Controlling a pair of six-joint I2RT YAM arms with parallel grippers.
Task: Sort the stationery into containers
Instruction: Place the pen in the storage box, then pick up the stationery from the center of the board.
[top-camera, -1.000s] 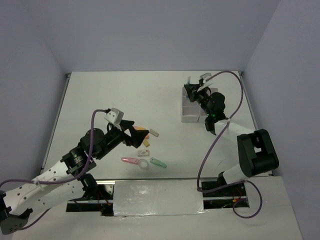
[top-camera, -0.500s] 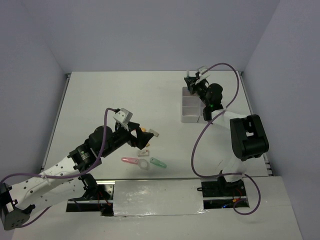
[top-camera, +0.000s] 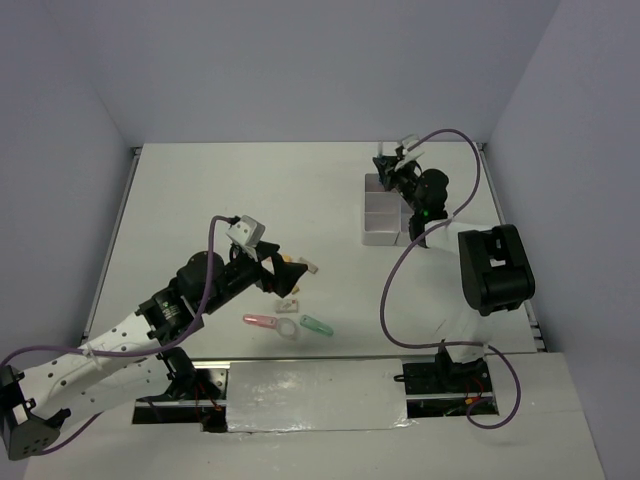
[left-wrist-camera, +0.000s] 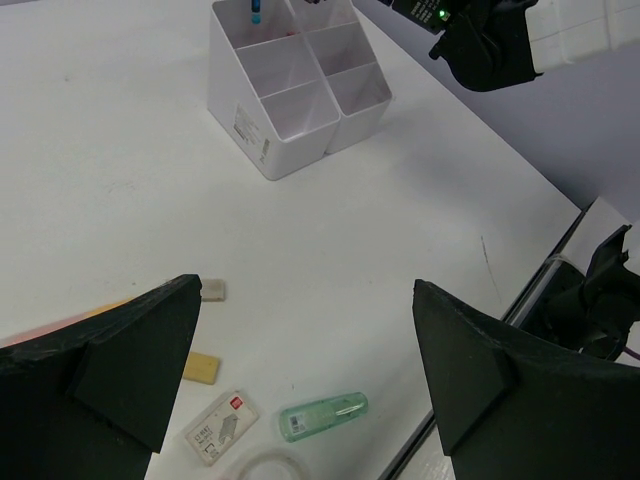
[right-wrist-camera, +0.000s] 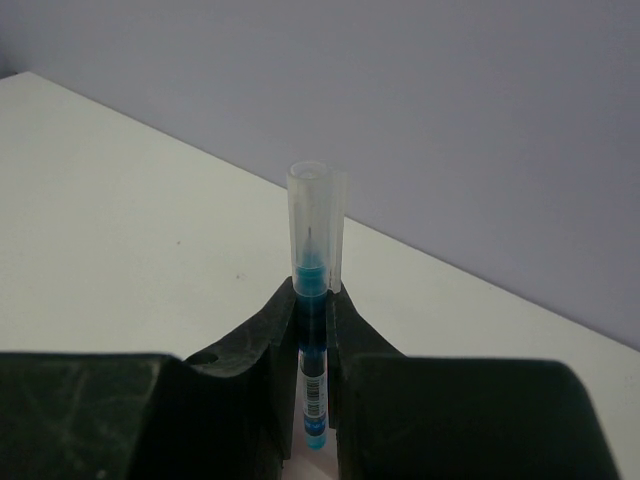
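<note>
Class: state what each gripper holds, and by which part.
Right gripper: blue pen, pinched on its barrel below the clear cap. Left gripper: nothing.

Right gripper (top-camera: 389, 166) over far end of white containers (top-camera: 378, 236); left gripper (top-camera: 281, 272) well apart, near pink piece (top-camera: 259, 321), clear ring (top-camera: 286, 328) and green piece (top-camera: 317, 325).

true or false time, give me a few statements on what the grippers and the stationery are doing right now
1. The right gripper is shut on a blue pen with a clear cap. True.
2. The left gripper grips the green plastic piece. False: its jaws stand open and empty, and the piece lies on the white table.
3. The white plastic compartment organizer stands on the right arm's side. True.
4. The clear ring sits in a compartment. False: it lies on the table between a pink piece and the green one.
</note>
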